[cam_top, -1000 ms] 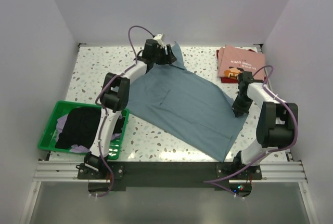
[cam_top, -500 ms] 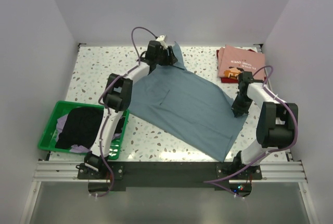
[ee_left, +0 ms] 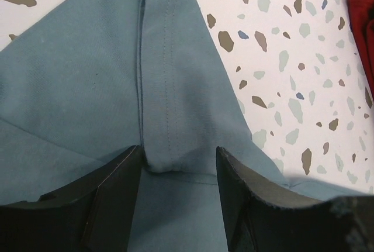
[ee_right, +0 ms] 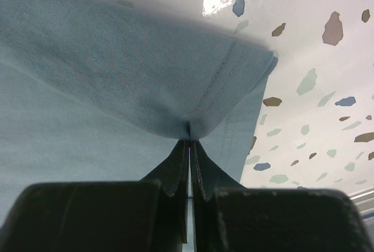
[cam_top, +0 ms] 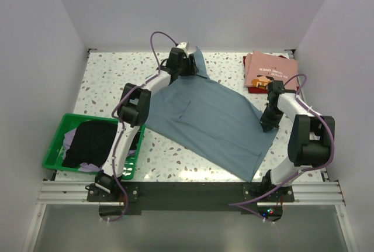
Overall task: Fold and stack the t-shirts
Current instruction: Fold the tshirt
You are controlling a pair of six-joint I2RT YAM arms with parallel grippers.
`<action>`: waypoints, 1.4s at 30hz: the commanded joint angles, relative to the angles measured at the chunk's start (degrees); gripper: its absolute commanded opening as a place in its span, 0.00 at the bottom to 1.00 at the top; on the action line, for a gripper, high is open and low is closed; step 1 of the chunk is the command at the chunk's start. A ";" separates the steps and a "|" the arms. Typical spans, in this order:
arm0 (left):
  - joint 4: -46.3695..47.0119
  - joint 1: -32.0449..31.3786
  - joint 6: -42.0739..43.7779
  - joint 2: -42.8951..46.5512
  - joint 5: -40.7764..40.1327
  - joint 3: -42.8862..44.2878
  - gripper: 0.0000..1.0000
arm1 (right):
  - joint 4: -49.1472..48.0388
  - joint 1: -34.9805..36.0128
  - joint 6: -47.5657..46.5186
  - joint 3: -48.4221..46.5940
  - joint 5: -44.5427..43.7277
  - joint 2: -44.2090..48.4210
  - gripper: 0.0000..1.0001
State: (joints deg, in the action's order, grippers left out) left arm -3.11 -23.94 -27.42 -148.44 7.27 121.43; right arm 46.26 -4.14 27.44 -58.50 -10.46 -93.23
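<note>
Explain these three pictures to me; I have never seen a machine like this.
This is a robot with two jointed arms bolted at the near edge of a white speckled table. One picture looks down from above. The other two come from a camera on each wrist, so the dark shapes at the bottom are that arm's own fingers. A dusty grey-blue cloth t-shirt lies spread across the middle. The right gripper is shut, pinching its hemmed corner. The left gripper stands open, its fingers either side of a stitched fold at the far end. At the far right a folded pink t-shirt with a printed graphic sits on a dark red one. A green plastic mesh basket at the left holds a black garment and a lavender garment.
</note>
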 commanded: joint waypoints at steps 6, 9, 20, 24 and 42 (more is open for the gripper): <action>-0.14 -0.49 0.97 0.35 -3.14 0.30 0.56 | 0.50 -0.08 -0.72 0.32 0.97 1.30 0.01; 0.04 -0.58 0.88 -0.09 -2.35 0.39 0.46 | 0.50 -0.08 -0.72 0.23 0.97 1.03 0.01; 0.74 -0.84 -0.53 -0.10 -2.26 1.18 0.10 | 1.81 -0.16 -2.13 -0.47 -0.35 1.82 0.01; 2.23 -0.84 -0.70 3.06 -4.01 -0.48 0.00 | 3.31 -0.08 -2.92 -0.91 -1.67 3.31 0.01; 8.21 -1.02 5.88 21.96 -7.09 -21.05 0.00 | 10.51 -0.08 -5.82 -4.43 -1.41 1.56 0.00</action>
State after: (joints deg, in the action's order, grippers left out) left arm 1.48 -24.58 -24.12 -131.92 1.54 103.15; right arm 53.63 -4.19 23.16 -61.08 -11.14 -91.55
